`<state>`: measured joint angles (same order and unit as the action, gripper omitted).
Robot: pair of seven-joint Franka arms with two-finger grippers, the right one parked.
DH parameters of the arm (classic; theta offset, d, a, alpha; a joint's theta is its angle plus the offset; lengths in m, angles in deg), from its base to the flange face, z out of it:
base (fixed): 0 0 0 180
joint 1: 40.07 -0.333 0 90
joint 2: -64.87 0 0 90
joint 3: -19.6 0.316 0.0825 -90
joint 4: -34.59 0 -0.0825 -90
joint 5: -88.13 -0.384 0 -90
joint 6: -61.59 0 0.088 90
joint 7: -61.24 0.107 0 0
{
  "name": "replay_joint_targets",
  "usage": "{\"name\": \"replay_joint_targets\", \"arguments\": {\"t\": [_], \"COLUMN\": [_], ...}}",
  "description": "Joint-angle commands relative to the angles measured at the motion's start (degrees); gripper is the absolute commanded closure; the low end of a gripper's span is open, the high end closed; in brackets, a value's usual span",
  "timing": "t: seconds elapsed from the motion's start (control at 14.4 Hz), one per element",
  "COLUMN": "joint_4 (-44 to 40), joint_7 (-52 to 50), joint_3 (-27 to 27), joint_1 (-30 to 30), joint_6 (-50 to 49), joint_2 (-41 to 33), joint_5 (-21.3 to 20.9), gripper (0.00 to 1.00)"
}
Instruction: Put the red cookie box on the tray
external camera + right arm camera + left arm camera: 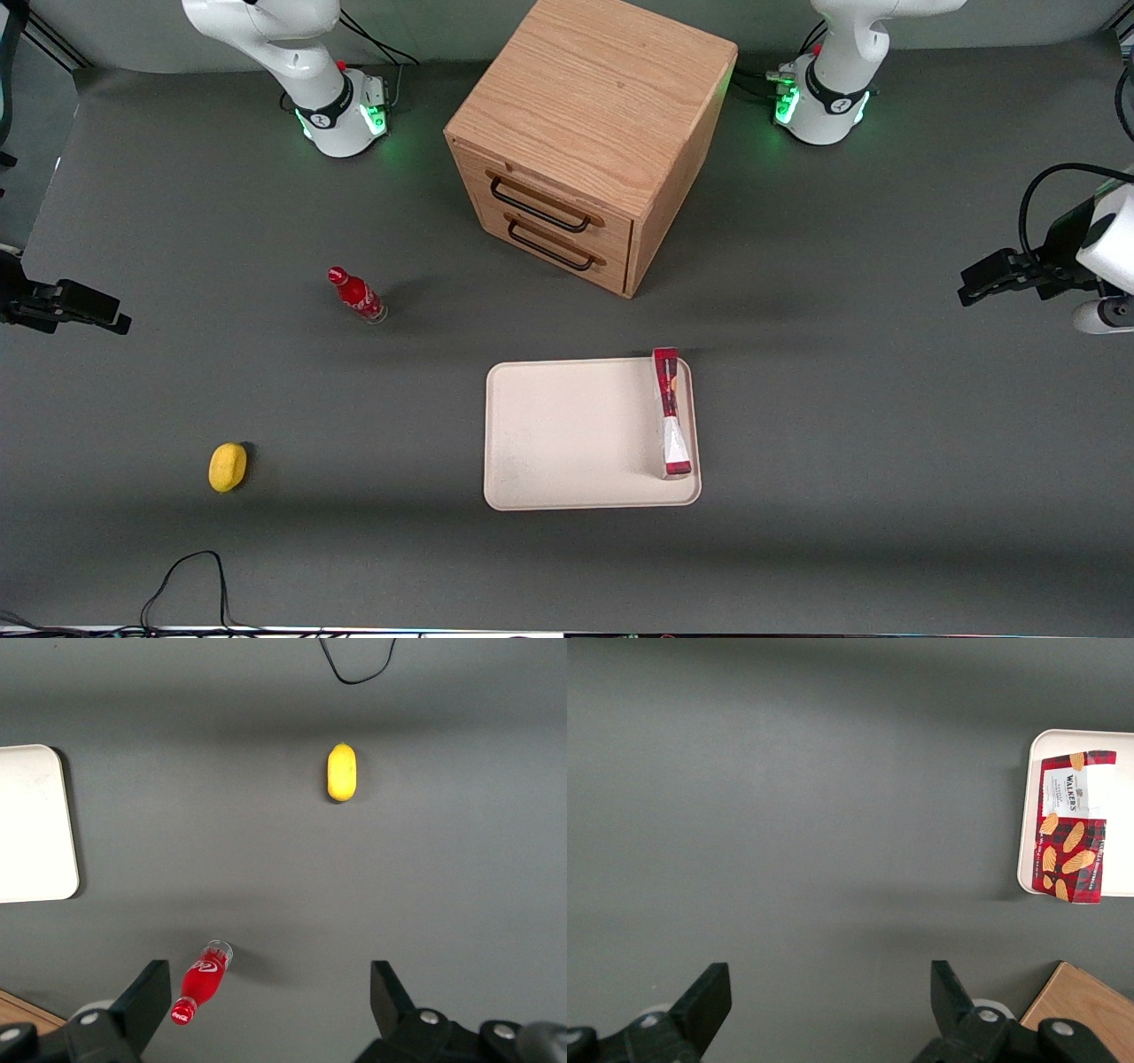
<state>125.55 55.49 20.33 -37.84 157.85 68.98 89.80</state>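
You're looking at the table (797,532) carrying the cabinet (585,133). The tray (567,434) is lying at its 6 o'clock, nearer the camera. The box (671,412) is standing on edge along the tray's rim. Your end effector (828,1005) is hanging wide open, holding nothing, well apart toward the working arm's end.

Box (671,411): thin, flat, red edges, tartan print w/ cookie pics. Stands on long edge on tray (567,434), along short side toward working arm's end, one end overhanging rim. Tray: cream-white, rounded corners, low rim, flat on table, in front of drawers.

Gripper (974,288): over table's working-arm end, well apart from tray, fingers spread.
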Motion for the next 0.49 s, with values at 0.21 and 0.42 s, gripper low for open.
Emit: {"name": "replay_joint_targets", "arguments": {"t": [0.21, 0.42], "joint_4": [-0.17, -0.26], "joint_7": [0.65, 3.99], "joint_3": [-0.81, -0.81], "joint_1": [0.23, 0.23], "joint_6": [-1.59, -2.38], "joint_2": [-0.07, 0.02], "joint_5": [-2.64, -2.55], "gripper": [0.00, 0.00]}}
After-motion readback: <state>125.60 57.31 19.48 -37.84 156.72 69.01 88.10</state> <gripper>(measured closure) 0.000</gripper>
